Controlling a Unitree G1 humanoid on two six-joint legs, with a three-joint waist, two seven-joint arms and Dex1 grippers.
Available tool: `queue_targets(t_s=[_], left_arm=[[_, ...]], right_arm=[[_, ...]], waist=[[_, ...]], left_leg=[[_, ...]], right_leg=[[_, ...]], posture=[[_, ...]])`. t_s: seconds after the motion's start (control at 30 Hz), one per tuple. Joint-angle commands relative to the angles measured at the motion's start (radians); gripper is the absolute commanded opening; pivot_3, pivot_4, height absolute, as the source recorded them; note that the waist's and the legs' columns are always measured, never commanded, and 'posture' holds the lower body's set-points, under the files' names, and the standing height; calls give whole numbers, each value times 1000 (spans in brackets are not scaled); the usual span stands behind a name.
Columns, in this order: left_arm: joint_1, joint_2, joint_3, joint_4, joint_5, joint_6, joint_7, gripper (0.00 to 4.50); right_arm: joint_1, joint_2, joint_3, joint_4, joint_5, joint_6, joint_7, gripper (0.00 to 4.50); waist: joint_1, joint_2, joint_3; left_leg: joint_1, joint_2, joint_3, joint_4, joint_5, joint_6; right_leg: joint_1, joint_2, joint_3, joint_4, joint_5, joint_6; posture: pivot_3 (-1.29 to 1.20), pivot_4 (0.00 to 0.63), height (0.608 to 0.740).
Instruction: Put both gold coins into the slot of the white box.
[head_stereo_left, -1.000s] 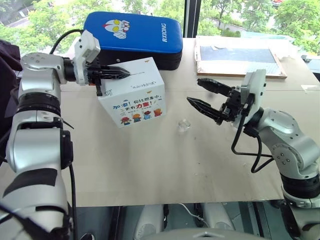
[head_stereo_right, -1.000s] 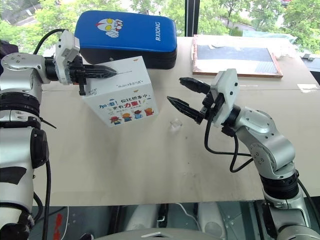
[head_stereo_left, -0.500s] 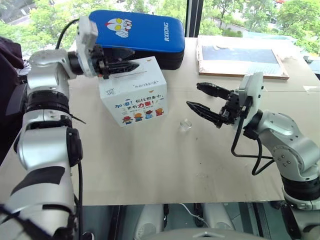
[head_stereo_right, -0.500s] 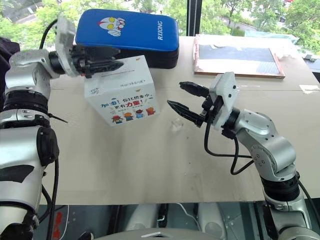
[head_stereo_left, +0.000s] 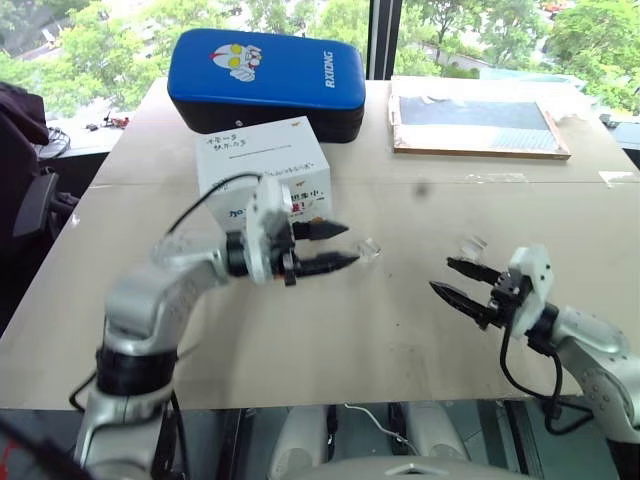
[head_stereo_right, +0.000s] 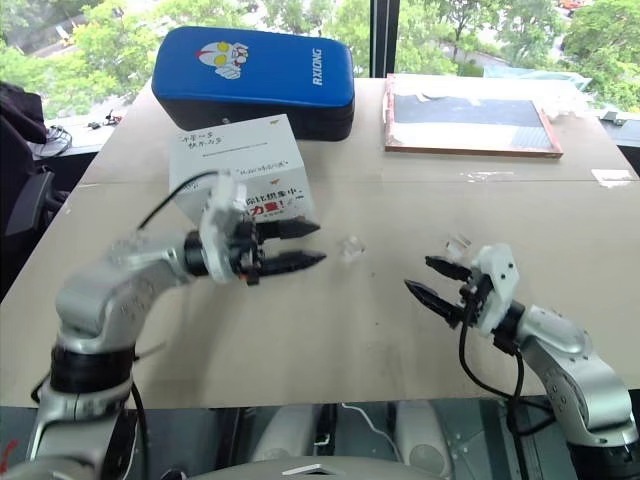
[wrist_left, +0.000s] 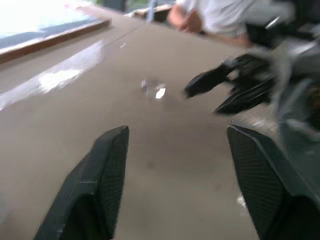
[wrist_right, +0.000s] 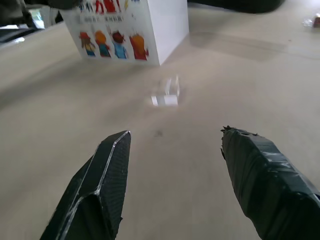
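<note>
The white box (head_stereo_left: 255, 160) stands upright on the table, and my left arm covers part of its printed front. One clear block (head_stereo_left: 370, 248), small and glinting, lies on the table just past the tips of my left gripper (head_stereo_left: 352, 244), which is open and empty. A second glinting clear block lies close to my right gripper (head_stereo_left: 441, 275), also open and empty, low over the table. The left wrist view looks between the left gripper's fingers (wrist_left: 107, 165) at a clear block, with the right gripper beyond. The right wrist view shows a clear block in front of the box (wrist_right: 165, 25).
A blue padded case (head_stereo_left: 265, 70) with a cartoon face lies behind the box. A wood-framed board (head_stereo_left: 475, 120) lies at the back right. A person in a white shirt (wrist_left: 215, 12) is beyond the table. Bare tabletop (head_stereo_left: 380, 330) lies between the arms.
My left gripper left the top of the box, dropped low toward the middle of the table and opened. The right gripper sank and drew back to the right, still open.
</note>
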Motion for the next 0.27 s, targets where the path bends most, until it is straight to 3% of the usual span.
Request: queue_targets(t_s=[0.03, 0.27], left_arm=[[101, -14, -25, -13, 103, -101, 95, 4472], [235, -98, -30, 43, 140, -211, 169, 4472]], right_arm=[[28, 18, -12, 46, -44, -118, 35, 3129], [40, 8, -19, 164, -111, -261, 92, 3129]], waist=[[4, -1, 1], [12, -1, -1]], left_leg=[[0, 0, 0, 0, 0, 0], [-2, 1, 0, 2, 1, -1]], right_leg=[[0, 0, 0, 0, -1, -3], [-2, -2, 0, 0, 0, -5]], posture=[[0, 150, 740], [0, 150, 740]])
